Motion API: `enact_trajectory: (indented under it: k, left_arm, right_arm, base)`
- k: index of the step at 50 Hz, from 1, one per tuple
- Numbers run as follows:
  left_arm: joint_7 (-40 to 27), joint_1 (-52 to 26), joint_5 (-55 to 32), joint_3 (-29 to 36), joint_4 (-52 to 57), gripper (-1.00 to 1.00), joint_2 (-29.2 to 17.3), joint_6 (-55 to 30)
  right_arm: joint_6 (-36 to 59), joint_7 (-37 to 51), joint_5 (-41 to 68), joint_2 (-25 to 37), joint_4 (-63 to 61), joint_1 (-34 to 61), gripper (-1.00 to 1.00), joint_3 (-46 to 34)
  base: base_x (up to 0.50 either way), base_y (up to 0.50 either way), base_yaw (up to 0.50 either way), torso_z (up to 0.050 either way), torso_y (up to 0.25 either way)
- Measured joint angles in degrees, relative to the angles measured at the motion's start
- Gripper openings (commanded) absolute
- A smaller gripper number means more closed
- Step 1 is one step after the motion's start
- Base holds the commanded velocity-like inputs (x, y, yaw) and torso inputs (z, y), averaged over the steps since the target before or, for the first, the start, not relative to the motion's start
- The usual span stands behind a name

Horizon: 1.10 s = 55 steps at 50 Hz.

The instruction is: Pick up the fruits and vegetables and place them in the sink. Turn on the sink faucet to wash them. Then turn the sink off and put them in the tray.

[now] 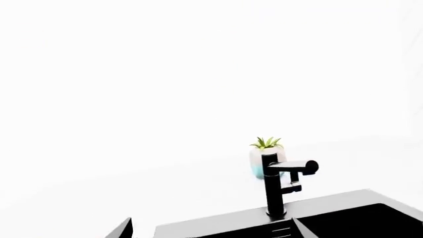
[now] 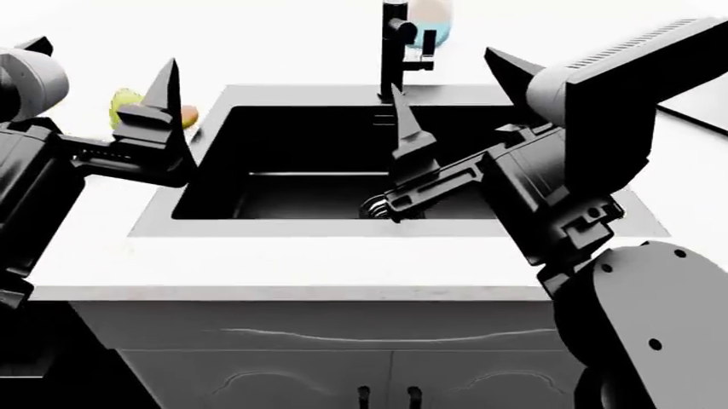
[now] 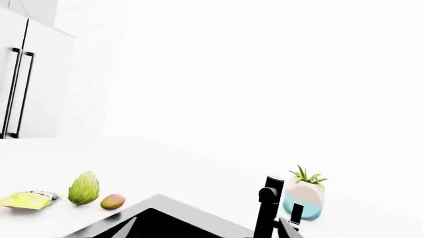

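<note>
The light green artichoke (image 3: pixel 84 188) and the small orange mango (image 3: pixel 113 201) lie side by side on the white counter left of the sink; in the head view the artichoke (image 2: pixel 123 104) and the mango (image 2: pixel 189 112) show behind my left gripper. My left gripper (image 2: pixel 105 61) is open and empty, raised over the counter at the sink's left rim. My right gripper (image 2: pixel 444 75) is open and empty above the black sink (image 2: pixel 341 228), in front of the black faucet (image 2: pixel 395 47). The chrome drain (image 2: pixel 376 207) peeks out by the right gripper's fingertips. No tray is in view.
A potted plant in a white-and-blue pot (image 2: pixel 432 21) stands behind the faucet. A yellow packet (image 3: pixel 29 199) lies left of the artichoke. A tall white cabinet with dark handles (image 3: pixel 17 94) stands at the far left. Cabinet doors (image 2: pixel 387 375) sit under the counter.
</note>
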Motion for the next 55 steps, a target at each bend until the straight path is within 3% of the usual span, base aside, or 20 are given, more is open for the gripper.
enact_trajectory:
  k: [17, 46, 55]
  left_arm:
    - [-2.12, 1.03, -2.60, 1.76, -0.29, 1.00, -4.08, 2.16]
    - [-7.80, -4.49, -10.91, 4.97, -3.12, 1.00, -9.43, 1.37]
    - [-7.98, -4.87, -10.21, 6.28, -3.02, 1.00, -10.40, 2.58]
  right_arm:
    - [0.43, 0.95, 1.97, -0.53, 1.30, 1.62, 1.00, -1.72]
    - [4.92, 3.45, 4.75, -0.62, 5.40, 10.10, 1.00, -5.98]
    - [6.21, 4.67, 5.45, -0.76, 6.10, 10.86, 1.00, -6.19]
  base:
    - [0.32, 0.39, 0.00, 0.050, 0.000]
    - [0.43, 0.36, 0.00, 0.050, 0.000]
    - [0.02, 0.00, 0.00, 0.027, -0.015]
